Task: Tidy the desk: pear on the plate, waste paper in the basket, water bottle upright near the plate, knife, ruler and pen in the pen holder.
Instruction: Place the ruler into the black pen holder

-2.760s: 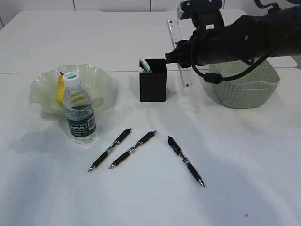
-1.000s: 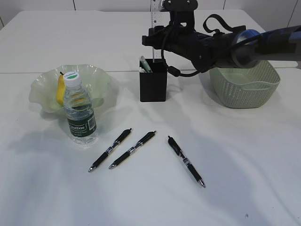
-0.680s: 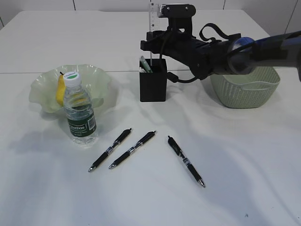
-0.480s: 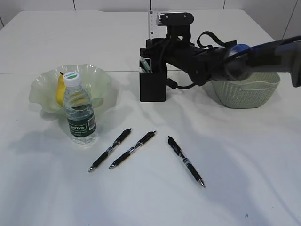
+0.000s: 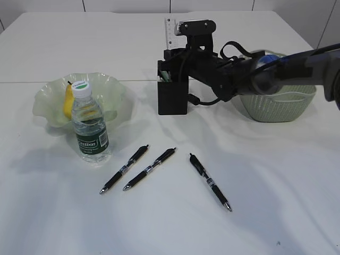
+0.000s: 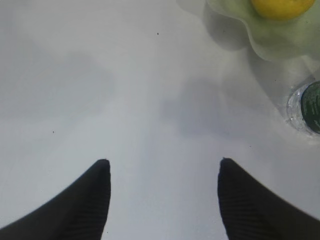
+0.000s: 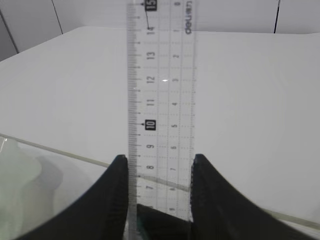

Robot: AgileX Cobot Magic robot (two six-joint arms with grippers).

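1. Three black pens (image 5: 147, 168) are seen lying loose on the white table (image 5: 265, 212), nearest the camera, apart from each other.
2. Water bottle (image 5: 90, 129) is stood upright, just in front of the plate (image 5: 45, 101); pear (image 5: 68, 101) is seen in the plate.
3. L gripper (image 6: 162, 167) is held wide, nothing between fingers, above bare table near plate rim.
4. Pen holder (image 5: 172, 95) is placed mid-table; basket (image 5: 281, 101) to its right.
5. R gripper (image 7: 159, 165) is closed on the ruler (image 7: 160, 90), held upright above the pen holder; lower end is hidden.
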